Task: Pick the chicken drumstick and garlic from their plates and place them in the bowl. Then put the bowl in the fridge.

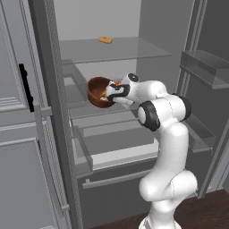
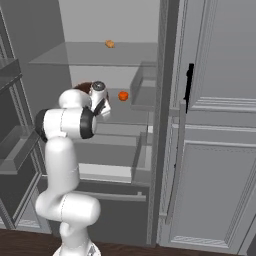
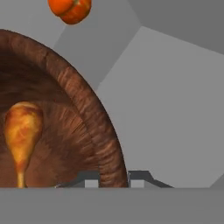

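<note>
Inside the open fridge (image 1: 134, 27), the white arm reached forward with the bowl (image 1: 98, 91) carried at the end of its gripper (image 1: 112, 93). The hand view showed the two dark fingertips (image 3: 89, 178) set either side of the bowl's rim at 6 o'clock, one inside the wall and one outside, pinching the wood between them. That edge grip appeared chosen because the bowl was far too wide to span, and it left the contents undisturbed.

The bowl hung above a glass shelf (image 1: 116, 112) at mid-height of the fridge, apparently not yet set down, though contact with the shelf could not be judged from these angles. It was reddish-brown, deep and smooth-sided, with fine grain running down its inner wall.

The chicken drumstick (image 3: 21, 133) lay inside against the bowl's floor, glossy orange-brown, bulbous end up toward 12 o'clock in the hand view and thin bone pointing to 6. The garlic could not be made out.

A small orange fruit (image 2: 123, 95) sat on the same shelf just past the bowl, and a tan item (image 1: 105, 40) rested on the shelf above.
</note>
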